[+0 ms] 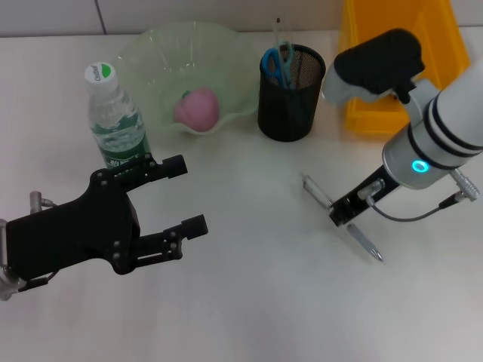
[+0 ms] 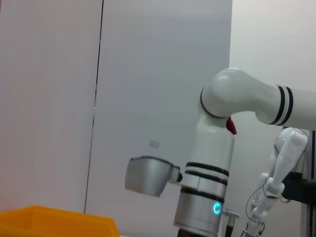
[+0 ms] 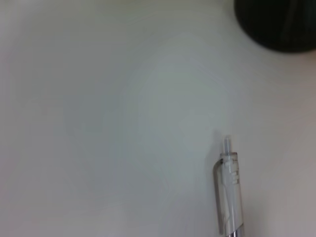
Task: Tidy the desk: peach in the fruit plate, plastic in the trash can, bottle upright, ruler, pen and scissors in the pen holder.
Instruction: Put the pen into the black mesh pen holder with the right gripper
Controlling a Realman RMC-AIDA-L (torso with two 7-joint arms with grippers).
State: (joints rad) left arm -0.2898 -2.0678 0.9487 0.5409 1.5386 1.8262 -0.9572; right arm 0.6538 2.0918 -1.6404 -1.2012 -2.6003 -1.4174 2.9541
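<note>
The right gripper (image 1: 341,213) is low over the middle of the desk (image 1: 249,302), a little toward the right edge. It is at the pen (image 1: 343,228). I cannot tell how wide its jaws are or whether they hold the pen.

The left gripper (image 1: 190,196) hangs near the left edge, jaws wide apart and empty.

Toward the far edge, the bottle (image 1: 113,117) stands up. The peach (image 1: 198,108) sits in the fruit plate (image 1: 151,53). The scissors (image 1: 279,64) stick out of the pen holder (image 1: 290,94). The yellow bin (image 1: 400,60) is at the far right corner.
</note>
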